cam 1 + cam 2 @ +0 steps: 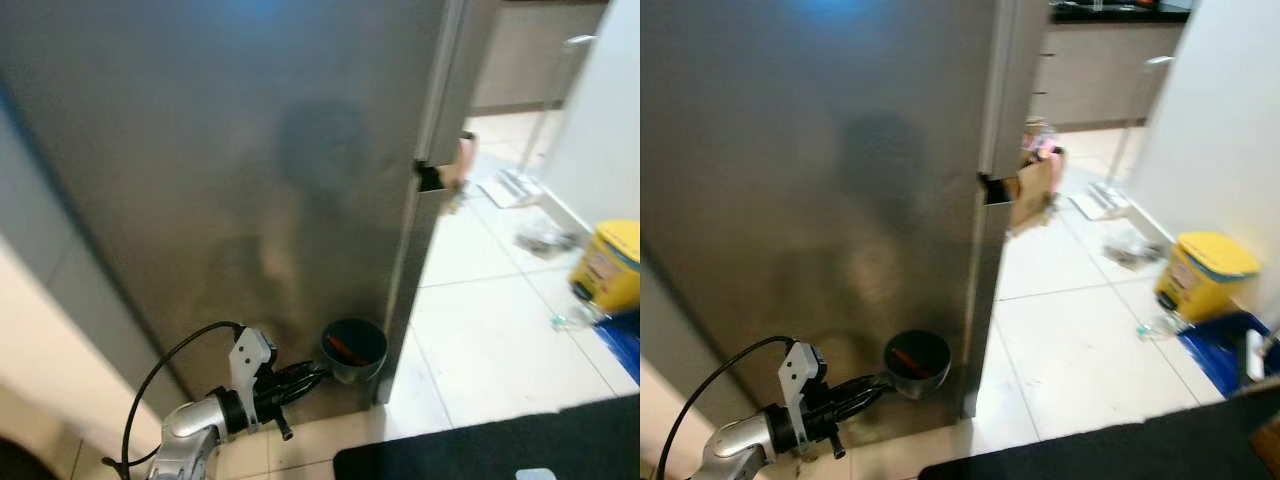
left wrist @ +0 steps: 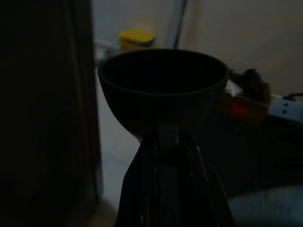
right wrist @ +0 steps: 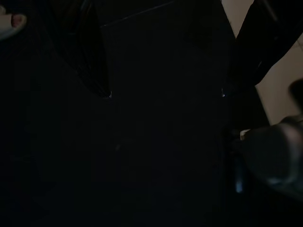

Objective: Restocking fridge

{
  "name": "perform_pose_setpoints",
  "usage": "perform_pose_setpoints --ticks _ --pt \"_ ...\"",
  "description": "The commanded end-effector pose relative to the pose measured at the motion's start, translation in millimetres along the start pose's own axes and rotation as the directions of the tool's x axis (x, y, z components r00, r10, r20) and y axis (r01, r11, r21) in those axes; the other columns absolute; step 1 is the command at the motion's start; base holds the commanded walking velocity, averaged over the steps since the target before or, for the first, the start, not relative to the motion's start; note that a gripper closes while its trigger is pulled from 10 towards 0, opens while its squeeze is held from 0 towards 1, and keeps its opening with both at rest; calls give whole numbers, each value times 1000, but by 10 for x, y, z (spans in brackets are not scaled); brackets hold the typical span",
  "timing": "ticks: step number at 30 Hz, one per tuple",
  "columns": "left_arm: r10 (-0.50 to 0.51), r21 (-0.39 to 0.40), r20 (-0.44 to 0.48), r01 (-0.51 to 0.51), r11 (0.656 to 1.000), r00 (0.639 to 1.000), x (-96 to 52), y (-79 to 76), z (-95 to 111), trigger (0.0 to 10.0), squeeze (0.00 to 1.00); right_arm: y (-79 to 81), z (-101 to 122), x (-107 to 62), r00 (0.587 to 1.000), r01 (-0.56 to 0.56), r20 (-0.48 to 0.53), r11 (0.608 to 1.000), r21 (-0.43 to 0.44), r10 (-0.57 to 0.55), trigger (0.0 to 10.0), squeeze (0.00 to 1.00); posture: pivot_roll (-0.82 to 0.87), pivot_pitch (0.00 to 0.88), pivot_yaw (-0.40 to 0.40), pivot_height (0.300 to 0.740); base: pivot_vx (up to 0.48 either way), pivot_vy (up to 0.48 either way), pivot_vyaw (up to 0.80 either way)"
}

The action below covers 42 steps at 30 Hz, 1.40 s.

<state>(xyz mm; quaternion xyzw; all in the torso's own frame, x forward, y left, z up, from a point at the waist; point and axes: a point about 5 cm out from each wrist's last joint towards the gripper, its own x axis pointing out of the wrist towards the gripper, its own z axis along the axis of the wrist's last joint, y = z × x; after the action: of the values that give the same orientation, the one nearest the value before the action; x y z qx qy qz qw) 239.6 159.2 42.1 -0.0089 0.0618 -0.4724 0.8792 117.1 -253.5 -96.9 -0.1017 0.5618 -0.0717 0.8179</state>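
**Bowl held at a shut fridge door**

The left gripper is clamping a dark bowl with something red inside, low in the frame's centre, against the closed fridge door. The bowl could be knocking the door and spilling. The right gripper is hanging with fingers spread apart. A yellow tub and floor litter are sitting at right, a black mat below.
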Motion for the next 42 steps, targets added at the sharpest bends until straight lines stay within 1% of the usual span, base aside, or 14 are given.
perform_pose_setpoints --ticks 1,11,14,17,21,22,23,24,30,32,33,34,35,42 --pt "11 -4 -8 -11 1000 1000 -25 -14 -38 10000 0 30 96 6 999 -8 40 1000 -4 8 10000 0 19 0 -9 740 0 0 -781" --pt "19 -3 -8 -19 1000 1000 -23 -8 -44 10000 0 -138 645 -10 973 17 228 1000 19 -21 10000 0 20 0 -10 740 0 0 0" --pt "55 8 -19 -55 998 998 -48 18 -65 10000 0 -230 1070 -80 925 -16 380 999 50 -4 10000 0 20 0 -5 740 0 0 0" --pt "83 16 -24 -83 996 996 -65 43 -75 10000 0 -259 1224 -118 901 -34 433 998 60 5 10000 0 20 0 -4 740 0 0 0" --pt "186 23 -24 -186 982 982 -184 123 -94 10000 0 -298 1800 -316 782 -116 618 993 18 80 10000 0 20 0 6 740 0 0 0" --pt "186 23 -24 -186 982 982 -184 123 -94 10000 0 -298 1800 -316 782 -116 618 993 18 80 10000 0 20 0 6 740 0 0 0" --pt "222 23 -16 -222 975 975 -268 146 -89 10000 0 -296 2117 -469 699 -143 703 989 -43 131 10000 0 28 0 3 740 0 0 0" --pt "222 23 -16 -222 975 975 -268 146 -89 10000 0 -296 2117 -469 699 -143 703 989 -43 131 10000 0 28 0 3 740 0 0 0" --pt "286 31 16 -286 958 958 -397 183 -47 10000 0 -293 2647 -794 549 -150 810 978 -147 206 10000 0 49 0 -7 740 0 0 0" --pt "309 38 34 -310 950 951 -426 192 -21 10000 0 -276 2816 -920 493 -155 838 972 -179 233 10000 227 53 0 -5 740 0 0 0" --pt "309 38 34 -310 950 951 -426 192 -21 10000 0 -276 2816 -920 493 -155 838 972 -179 233 10000 227 53 0 -5 740 0 0 0" --pt "319 39 48 -321 946 947 -427 199 5 10000 0 -245 2896 -982 464 -163 848 965 -204 257 10000 1000 56 0 -2 740 0 0 0" --pt "321 52 69 -325 944 945 -409 198 62 10000 0 -147 3045 -1098 412 -197 854 946 -256 317 10000 1000 59 0 2 740 0 0 0" --pt "303 68 98 -310 948 948 -388 147 161 10000 0 -5 3233 -1257 355 -191 859 928 -321 370 10000 1000 68 0 8 740 0 0 0"
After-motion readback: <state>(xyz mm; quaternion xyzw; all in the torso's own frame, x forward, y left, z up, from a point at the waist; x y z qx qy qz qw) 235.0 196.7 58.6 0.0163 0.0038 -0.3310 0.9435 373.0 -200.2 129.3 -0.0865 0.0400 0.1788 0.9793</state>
